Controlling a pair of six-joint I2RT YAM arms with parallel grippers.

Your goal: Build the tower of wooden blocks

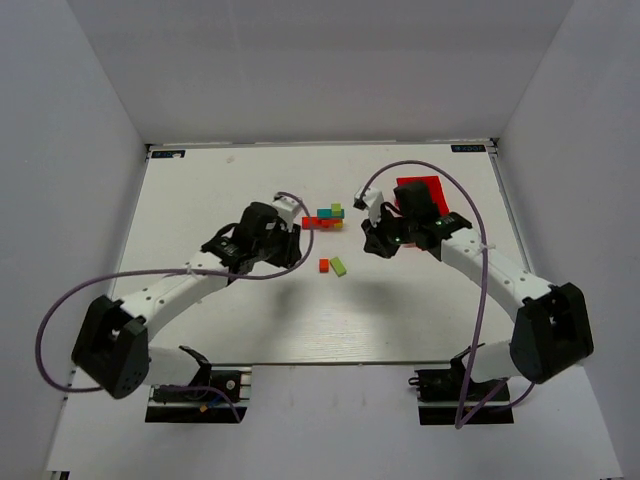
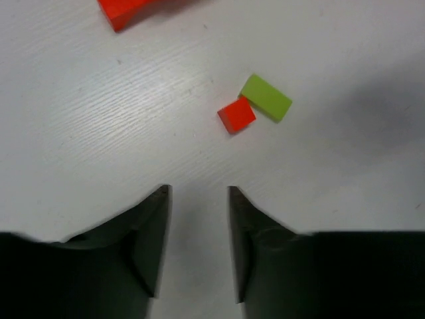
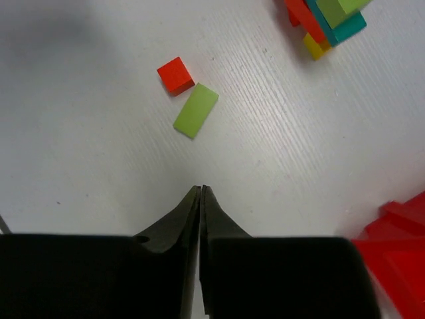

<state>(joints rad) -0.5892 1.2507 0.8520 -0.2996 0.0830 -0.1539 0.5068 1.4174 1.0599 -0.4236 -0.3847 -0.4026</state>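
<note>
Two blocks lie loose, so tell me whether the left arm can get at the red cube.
Probably yes: the red cube lies just ahead of the left hand, fingers apart, nothing between. The lime bar beside it may crowd the grasp.

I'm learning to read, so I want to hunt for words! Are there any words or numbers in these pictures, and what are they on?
Far left label, a dark strip at the back edge: too small and blurred to read.
Far right label, another dark strip: too small and blurred to read.
Tower, loose red block and lime green block: no letters or numbers show.
So nothing here can be read.
</note>
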